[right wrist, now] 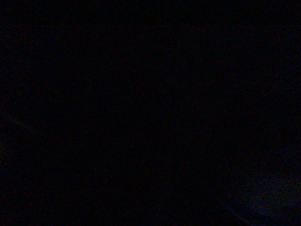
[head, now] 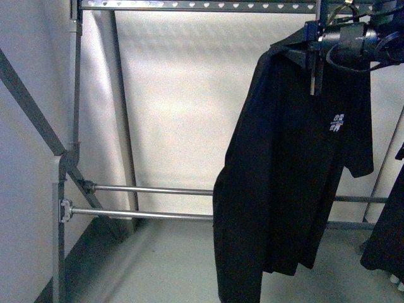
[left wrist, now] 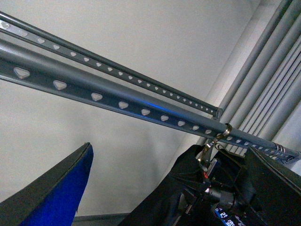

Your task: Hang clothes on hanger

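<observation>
— Where is the T-shirt now?

— It hangs to my right in the front view, black, draped off a dark coat hanger up near the rack's top rail. The small white print faces out on the chest, and the hem falls past the two lower cross bars.

— Is it on the rail?

— My left wrist view shows a brass-coloured hook curled over the nearer of the two heart-holed rails, with black cloth bunched just below it.

— And your right hand?

— It is up at the neck of the coat hanger, right against it, cables looping behind. How wide my fingers stand, or whether they grip the hanger, I cannot tell; that wrist's picture is dark.

— Your left hand?

— I see a black and blue finger at the left edge of its wrist view and a dark one at the right edge, below the rails and touching nothing. The hand is spread wide.

— Anything else there?

— Another dark garment at the far right edge, beside the T-shirt.
</observation>
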